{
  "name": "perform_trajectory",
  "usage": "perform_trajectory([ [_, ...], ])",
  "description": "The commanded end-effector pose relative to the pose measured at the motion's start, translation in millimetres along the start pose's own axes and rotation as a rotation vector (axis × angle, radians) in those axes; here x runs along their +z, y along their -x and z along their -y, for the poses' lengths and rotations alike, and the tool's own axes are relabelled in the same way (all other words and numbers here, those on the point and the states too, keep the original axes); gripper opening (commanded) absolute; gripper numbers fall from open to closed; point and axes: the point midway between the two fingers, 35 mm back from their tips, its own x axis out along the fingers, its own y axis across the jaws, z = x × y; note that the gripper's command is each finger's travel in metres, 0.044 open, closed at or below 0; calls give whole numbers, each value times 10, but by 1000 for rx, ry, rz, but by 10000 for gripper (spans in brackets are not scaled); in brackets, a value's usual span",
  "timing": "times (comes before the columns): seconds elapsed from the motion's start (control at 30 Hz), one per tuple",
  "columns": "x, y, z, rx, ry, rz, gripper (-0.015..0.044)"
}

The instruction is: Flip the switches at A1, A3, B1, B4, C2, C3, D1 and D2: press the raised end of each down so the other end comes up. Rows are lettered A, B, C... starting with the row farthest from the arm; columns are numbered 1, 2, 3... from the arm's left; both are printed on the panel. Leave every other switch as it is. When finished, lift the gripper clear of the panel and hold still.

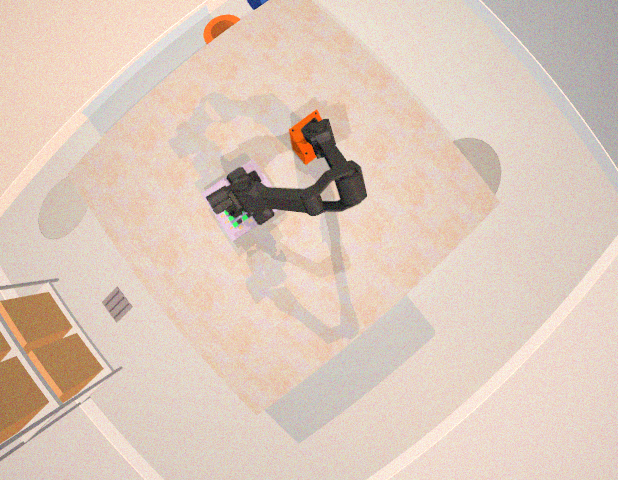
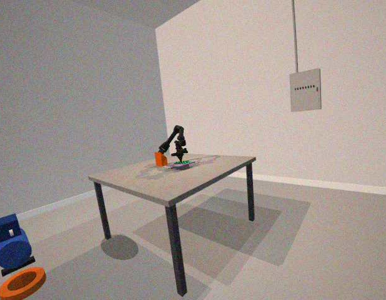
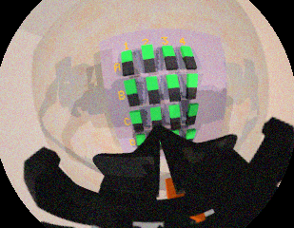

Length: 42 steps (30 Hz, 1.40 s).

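Note:
The pale purple panel (image 1: 236, 235) (image 2: 180, 167) (image 3: 213, 62) holds four rows of green-and-black rocker switches. In the wrist view A1 (image 3: 127, 63), A3 (image 3: 169, 57), B1 (image 3: 131, 91), B4 (image 3: 191, 86) and C3 (image 3: 174, 115) show whole; which end of each is raised is too small to tell surely. My gripper (image 2: 180, 160) (image 3: 157, 128) is shut and empty, pointing down low over the near rows. Its tips cover the near half of C2 (image 3: 156, 114) and hide D2. D1 (image 3: 141, 140) shows partly. Contact with a switch cannot be told.
The panel lies on the table (image 1: 195, 310) (image 2: 167, 190) beside the orange arm base (image 1: 299, 136) (image 2: 160, 159). Switch C1 (image 3: 136, 120) stands left of the tips. D4 (image 3: 190, 134) is partly hidden by the right finger. The arm covers much of the panel in the top view.

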Motion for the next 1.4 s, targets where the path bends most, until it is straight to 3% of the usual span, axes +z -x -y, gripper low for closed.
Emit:
perform_trajectory([
  [0.0,2,-8,-5,5,-4,1,0],
  [1.07,1,-51,-6,5,-4,1,0],
  [1.27,31,571,5,1,-4,-24,0],
  [1.37,29,599,3,1,-4,-25,0],
])
